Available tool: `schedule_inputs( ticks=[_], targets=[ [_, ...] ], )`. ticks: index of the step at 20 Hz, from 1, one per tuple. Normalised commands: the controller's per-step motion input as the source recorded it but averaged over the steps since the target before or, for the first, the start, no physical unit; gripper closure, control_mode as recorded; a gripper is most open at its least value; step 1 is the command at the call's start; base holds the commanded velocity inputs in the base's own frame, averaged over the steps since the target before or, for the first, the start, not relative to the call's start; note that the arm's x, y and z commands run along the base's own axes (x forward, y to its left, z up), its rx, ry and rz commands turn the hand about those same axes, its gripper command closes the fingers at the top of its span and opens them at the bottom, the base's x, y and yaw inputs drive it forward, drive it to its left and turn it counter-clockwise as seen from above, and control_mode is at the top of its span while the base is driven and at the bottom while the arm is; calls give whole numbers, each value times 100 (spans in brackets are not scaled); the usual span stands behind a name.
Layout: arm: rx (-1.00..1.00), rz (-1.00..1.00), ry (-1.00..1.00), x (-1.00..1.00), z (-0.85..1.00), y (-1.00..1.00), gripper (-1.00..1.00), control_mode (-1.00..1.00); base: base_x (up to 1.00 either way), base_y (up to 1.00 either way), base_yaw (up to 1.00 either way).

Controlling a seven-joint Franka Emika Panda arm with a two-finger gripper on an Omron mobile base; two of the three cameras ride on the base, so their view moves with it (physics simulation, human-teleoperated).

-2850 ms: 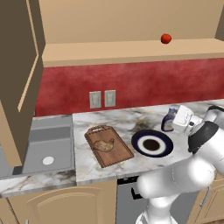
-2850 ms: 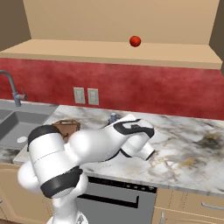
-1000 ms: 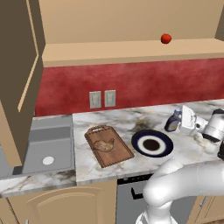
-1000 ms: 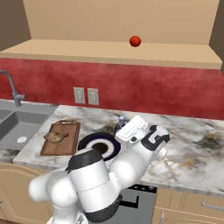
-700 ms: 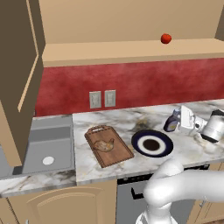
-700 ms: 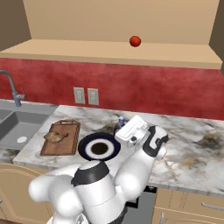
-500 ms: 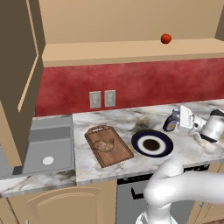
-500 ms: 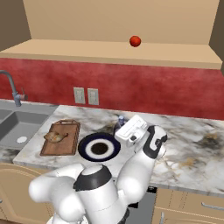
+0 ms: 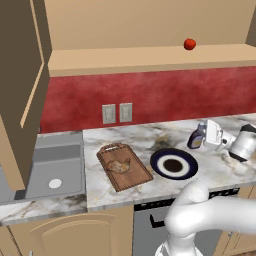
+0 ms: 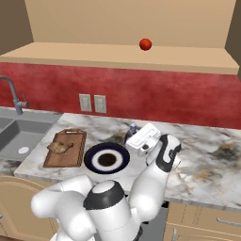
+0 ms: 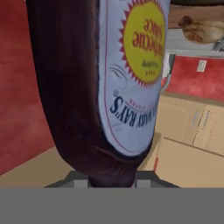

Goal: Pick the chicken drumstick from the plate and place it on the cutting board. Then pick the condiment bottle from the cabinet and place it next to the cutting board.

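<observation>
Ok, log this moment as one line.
drumstick: on cutting board | condiment bottle: held by gripper, jaws shut, right of plate | not released

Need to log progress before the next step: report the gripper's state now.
Gripper: shut on the dark brown condiment bottle with the yellow-and-pale label, held just above the marble counter beside the round navy-blue plate.
</observation>
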Motion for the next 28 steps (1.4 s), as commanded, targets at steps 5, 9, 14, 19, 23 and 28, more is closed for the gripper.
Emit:
schedule_inputs(
  ticks=[5, 9, 14, 19, 23, 28],
  targets=[
    [0, -4, 2, 3, 0, -17, 100, -100, 0, 0, 0],
    [-1, -5, 0, 1, -8, -2, 100, -100, 0, 0, 0],
    [-4, -5, 0, 5, -23, 0, 100, -100, 0, 0, 0],
    [-5, -5, 0, 10, -25, -4, 100, -100, 0, 0, 0],
    [-6, -5, 0, 10, -13, -12, 100, -100, 0, 0, 0],
    [-4, -5, 3, 11, -5, -14, 100, -100, 0, 0, 0]
  ],
)
